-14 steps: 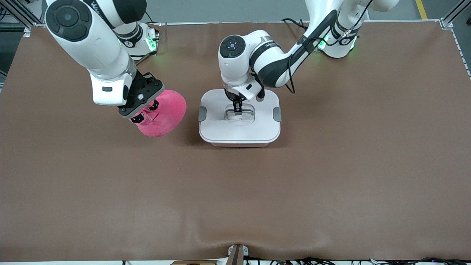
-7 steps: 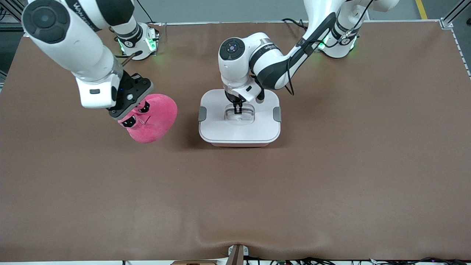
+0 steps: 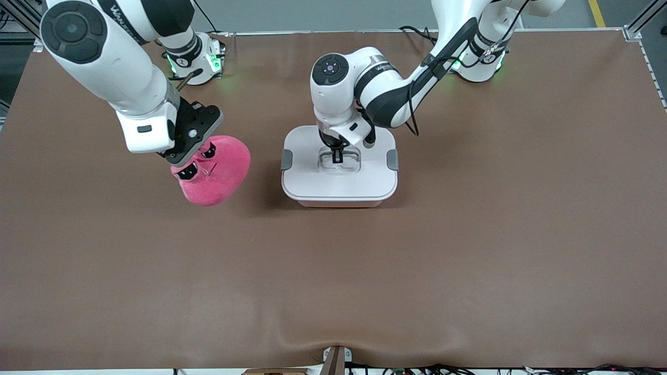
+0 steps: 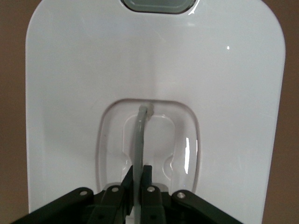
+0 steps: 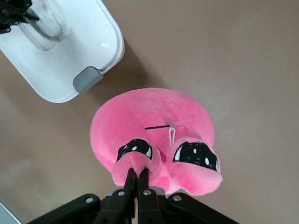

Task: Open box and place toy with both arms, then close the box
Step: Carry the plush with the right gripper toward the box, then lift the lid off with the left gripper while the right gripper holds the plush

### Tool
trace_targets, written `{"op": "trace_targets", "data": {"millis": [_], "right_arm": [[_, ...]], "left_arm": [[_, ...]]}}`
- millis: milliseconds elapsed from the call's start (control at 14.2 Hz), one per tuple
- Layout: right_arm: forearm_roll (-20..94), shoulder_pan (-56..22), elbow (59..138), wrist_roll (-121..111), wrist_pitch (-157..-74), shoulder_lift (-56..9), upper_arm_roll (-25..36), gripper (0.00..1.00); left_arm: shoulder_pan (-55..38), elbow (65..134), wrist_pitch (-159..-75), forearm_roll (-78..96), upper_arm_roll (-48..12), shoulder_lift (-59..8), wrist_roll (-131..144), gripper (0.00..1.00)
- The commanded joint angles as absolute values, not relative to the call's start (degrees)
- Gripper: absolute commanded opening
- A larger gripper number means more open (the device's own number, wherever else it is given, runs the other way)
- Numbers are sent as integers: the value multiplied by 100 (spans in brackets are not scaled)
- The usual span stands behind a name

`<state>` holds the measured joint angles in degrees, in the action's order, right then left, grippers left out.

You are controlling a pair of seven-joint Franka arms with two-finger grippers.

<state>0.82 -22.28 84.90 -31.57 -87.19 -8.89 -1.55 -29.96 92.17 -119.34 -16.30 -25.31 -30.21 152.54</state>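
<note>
The box (image 3: 338, 179) stands mid-table, a pink tub under a white lid (image 4: 154, 70) with grey side clips (image 3: 286, 160). My left gripper (image 3: 337, 154) is shut on the lid's grey handle (image 4: 139, 140) in its central recess, with the lid seated on the tub. My right gripper (image 3: 194, 159) is shut on a nub of the hot-pink plush toy (image 3: 216, 172) and holds it well above the table, beside the box toward the right arm's end. In the right wrist view the toy (image 5: 154, 126) hangs from my gripper (image 5: 138, 176), with its dark face markings showing.
The brown table mat (image 3: 417, 271) spreads wide on all sides of the box. The arms' green-lit bases (image 3: 206, 60) stand along the table's farther edge. A small fitting (image 3: 336, 359) sits at the nearest edge.
My right gripper has carried the toy a little toward the right arm's end, away from the box, then steadied. The left gripper stays on the lid's handle and has barely risen.
</note>
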Motion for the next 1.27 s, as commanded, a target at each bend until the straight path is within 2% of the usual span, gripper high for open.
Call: {"op": "trace_targets", "data": {"millis": [0,494,776,1200], "right_arm": [[88,-2320,8631,-3593,-8771,-756,-149,0],[-52,-2663,8587,-4024,-9097,-730,-141,0],[-114,-2785,8596,-4719,-9026,-616,-211,0],[-114,-3515,8604,-4772,-9140,-580,-246,0]], "left_arm": [[-2988,9211,-11909,-1705,-2549,-2980,15302,0],[-2944,9211,-11787,-1705,-2558,-2638,15249,0],[-2901,9211,-11348,-1618,-2558,-2365,14925,0],[-2173,9202,-10750,-1214,-2566,-1855,13328,0]]}}
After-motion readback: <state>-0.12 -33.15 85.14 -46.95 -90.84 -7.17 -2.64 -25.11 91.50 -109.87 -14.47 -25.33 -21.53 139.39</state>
